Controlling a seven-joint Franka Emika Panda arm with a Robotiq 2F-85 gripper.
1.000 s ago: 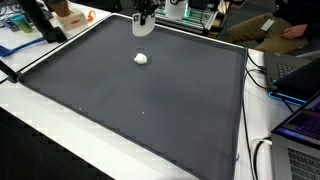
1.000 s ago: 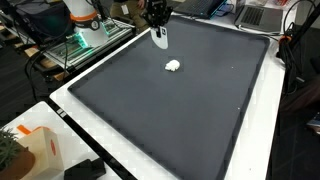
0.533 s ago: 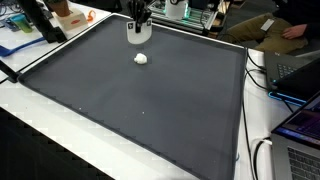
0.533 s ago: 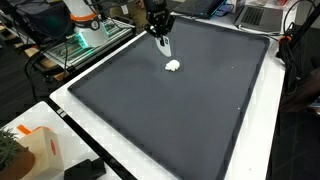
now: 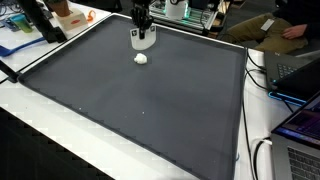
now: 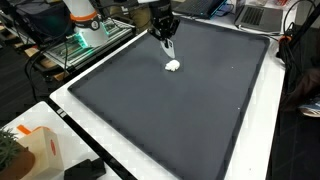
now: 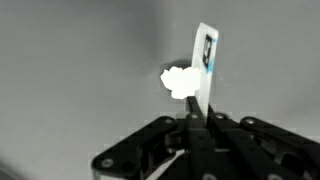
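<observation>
In an exterior view, a white card (image 5: pixel 143 41) is held clamped in the gripper (image 5: pixel 142 33), just behind the white lump (image 5: pixel 141 58) on the dark mat (image 5: pixel 150 110).

In an exterior view, the card (image 6: pixel 169 46) is seen hanging just above the lump (image 6: pixel 173 66).

In the wrist view, the card (image 7: pixel 205 60) is seen upright just beside the lump (image 7: pixel 179 82); contact cannot be told.

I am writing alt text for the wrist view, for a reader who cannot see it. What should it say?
The black gripper, jaws shut, holds a thin white card with blue and black marks that sticks out from its tips. Beside the card a small white crumpled lump lies on a plain grey mat; whether card and lump touch is unclear.
</observation>
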